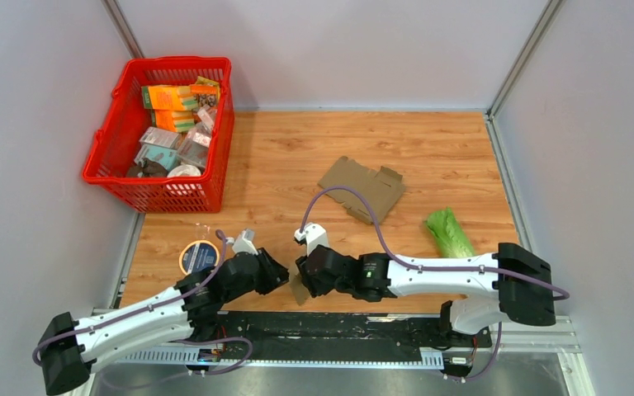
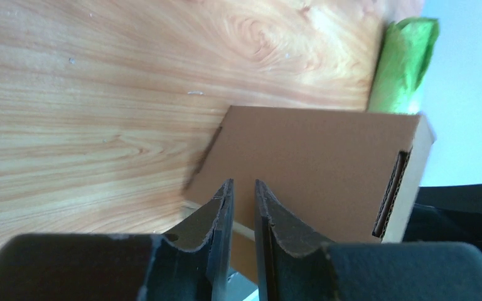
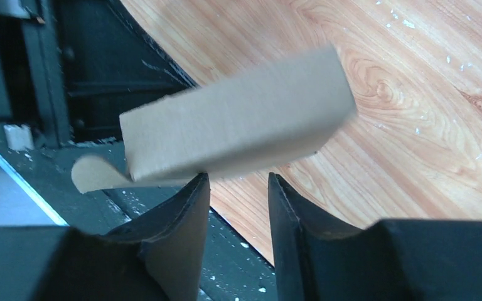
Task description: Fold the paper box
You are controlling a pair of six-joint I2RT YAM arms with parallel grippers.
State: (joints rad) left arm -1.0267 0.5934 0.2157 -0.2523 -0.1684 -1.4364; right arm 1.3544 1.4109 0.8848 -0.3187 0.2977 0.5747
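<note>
Paper box (image 3: 238,119): smooth brown corrugated card, rectangular, 1 rounded tab.

The top view is bright, evenly lit and sharp. In the right wrist view the box (image 3: 238,125) is motion-blurred and drops a soft shadow on the wood (image 3: 414,94) just below it. In the left wrist view the fingers (image 2: 216,219) under the box are defocused; the wall (image 2: 471,94) right of it is washed out.
</note>
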